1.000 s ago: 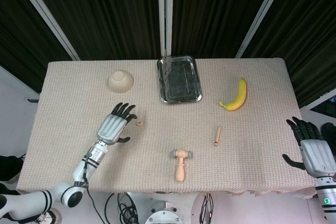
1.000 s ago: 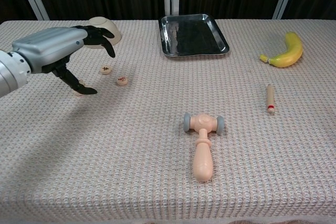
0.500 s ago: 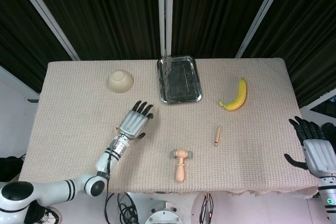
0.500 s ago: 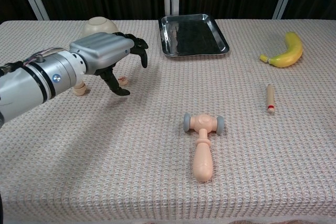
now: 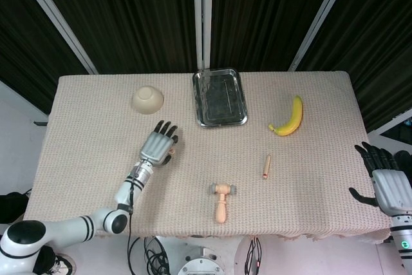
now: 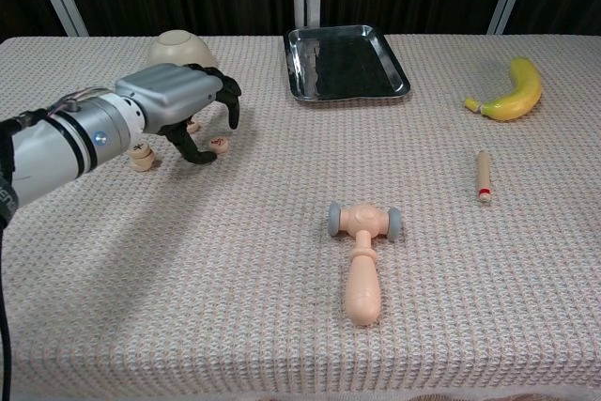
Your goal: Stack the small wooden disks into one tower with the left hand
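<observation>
Under the left hand's [image 6: 183, 105] curled fingers lies one disk [image 6: 219, 146].

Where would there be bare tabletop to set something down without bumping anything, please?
Bare cloth lies between the toy hammer and the metal tray, and in the near-left corner in front of the left robot hand. It is crowded around that hand, with the wooden disks and the upturned bowl.

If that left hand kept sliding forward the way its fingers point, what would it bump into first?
Probably the metal tray. In the head view the left hand points up and slightly right, toward the tray's far left corner, passing right of the bowl. Height is unclear, so it might pass over the rim.
</observation>
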`<action>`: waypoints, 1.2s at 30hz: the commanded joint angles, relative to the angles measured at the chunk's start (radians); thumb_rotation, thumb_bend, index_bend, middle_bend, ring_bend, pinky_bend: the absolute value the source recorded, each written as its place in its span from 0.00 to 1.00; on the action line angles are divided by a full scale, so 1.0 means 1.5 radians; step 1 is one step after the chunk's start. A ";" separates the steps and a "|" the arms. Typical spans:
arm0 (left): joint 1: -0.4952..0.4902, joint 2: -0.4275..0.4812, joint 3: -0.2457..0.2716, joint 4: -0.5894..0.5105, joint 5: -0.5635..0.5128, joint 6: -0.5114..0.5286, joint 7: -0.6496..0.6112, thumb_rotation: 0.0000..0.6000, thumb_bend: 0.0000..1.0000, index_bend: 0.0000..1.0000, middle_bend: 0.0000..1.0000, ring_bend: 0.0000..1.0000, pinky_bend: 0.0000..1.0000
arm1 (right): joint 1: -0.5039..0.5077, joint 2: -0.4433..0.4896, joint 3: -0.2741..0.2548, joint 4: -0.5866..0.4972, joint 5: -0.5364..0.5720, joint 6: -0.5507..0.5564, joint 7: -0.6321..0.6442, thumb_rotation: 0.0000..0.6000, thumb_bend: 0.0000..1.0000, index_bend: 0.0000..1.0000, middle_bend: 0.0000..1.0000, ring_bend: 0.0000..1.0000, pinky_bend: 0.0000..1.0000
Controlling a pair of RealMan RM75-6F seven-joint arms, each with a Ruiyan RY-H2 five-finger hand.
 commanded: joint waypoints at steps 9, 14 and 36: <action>-0.001 0.007 0.007 -0.001 -0.007 -0.006 -0.028 1.00 0.27 0.41 0.10 0.00 0.00 | 0.003 -0.002 0.001 0.002 0.007 -0.006 -0.003 1.00 0.14 0.00 0.00 0.00 0.00; -0.002 0.000 0.011 0.007 -0.005 -0.006 -0.043 1.00 0.27 0.41 0.10 0.00 0.00 | 0.002 -0.001 0.002 0.003 0.008 -0.005 -0.001 1.00 0.14 0.00 0.00 0.00 0.00; 0.014 0.045 0.000 -0.041 0.063 0.061 -0.121 1.00 0.27 0.51 0.13 0.00 0.00 | 0.004 -0.004 0.002 0.005 0.012 -0.011 -0.003 1.00 0.14 0.00 0.00 0.00 0.00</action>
